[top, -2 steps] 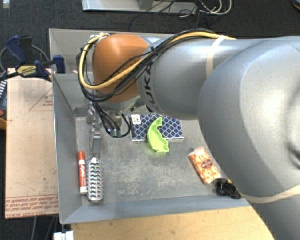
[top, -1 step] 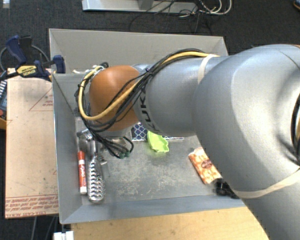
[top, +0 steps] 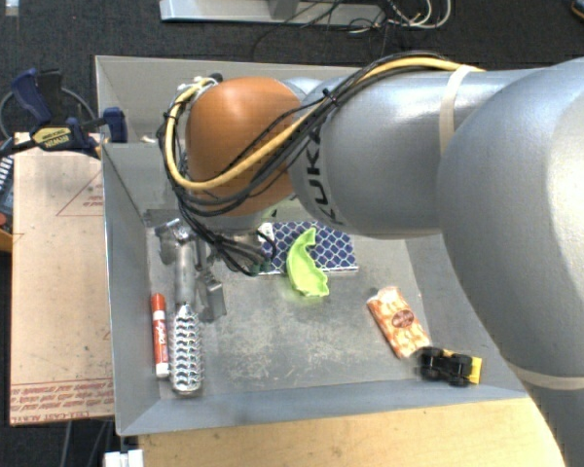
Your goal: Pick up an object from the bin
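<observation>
The pincer (top: 197, 305) stands at the left side of the grey bin (top: 292, 353), its two fingers a little apart on either side of the handle of a silver brush (top: 185, 350) with rows of short studs. The brush lies lengthwise near the left wall, just beside one red marker (top: 160, 335). The bin also contains one green curved piece (top: 307, 263) resting on one blue patterned card (top: 333, 249), one orange packet (top: 399, 324) and one black-and-yellow toy car (top: 450, 366).
</observation>
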`<state>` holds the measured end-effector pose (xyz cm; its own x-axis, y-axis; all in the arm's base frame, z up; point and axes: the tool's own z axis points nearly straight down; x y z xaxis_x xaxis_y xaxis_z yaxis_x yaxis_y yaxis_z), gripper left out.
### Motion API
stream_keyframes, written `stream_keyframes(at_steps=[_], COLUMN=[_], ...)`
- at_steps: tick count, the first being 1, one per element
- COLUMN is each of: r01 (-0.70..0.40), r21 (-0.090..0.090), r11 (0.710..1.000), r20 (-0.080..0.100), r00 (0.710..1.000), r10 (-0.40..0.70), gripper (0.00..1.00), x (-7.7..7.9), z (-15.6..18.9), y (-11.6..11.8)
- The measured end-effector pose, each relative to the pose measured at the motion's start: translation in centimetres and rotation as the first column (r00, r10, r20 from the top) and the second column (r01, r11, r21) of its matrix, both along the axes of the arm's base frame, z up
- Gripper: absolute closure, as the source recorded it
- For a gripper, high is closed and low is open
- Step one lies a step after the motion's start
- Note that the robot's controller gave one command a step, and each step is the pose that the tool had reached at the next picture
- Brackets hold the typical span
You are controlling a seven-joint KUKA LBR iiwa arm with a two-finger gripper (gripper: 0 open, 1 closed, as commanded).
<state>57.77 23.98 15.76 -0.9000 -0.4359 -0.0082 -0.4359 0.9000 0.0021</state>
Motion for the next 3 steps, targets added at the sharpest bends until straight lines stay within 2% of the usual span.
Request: stream_keyframes(at_steps=[1, 2, 3], r01=[-0.427, -0.518, -0.715], r21=[0.002, -0.002, 0.002], r11=[0.904, 0.855, 0.699], r20=[-0.015, 0.005, 0.007], r00=[0.904, 0.855, 0.699], r10=[0.427, 0.518, 0.715], gripper=[0.0, 0.0, 1.0], x=[-4.4, -5.7, -5.9], z=[-6.0, -8.7, -8.1], y=[1.1, 0.0, 1.3])
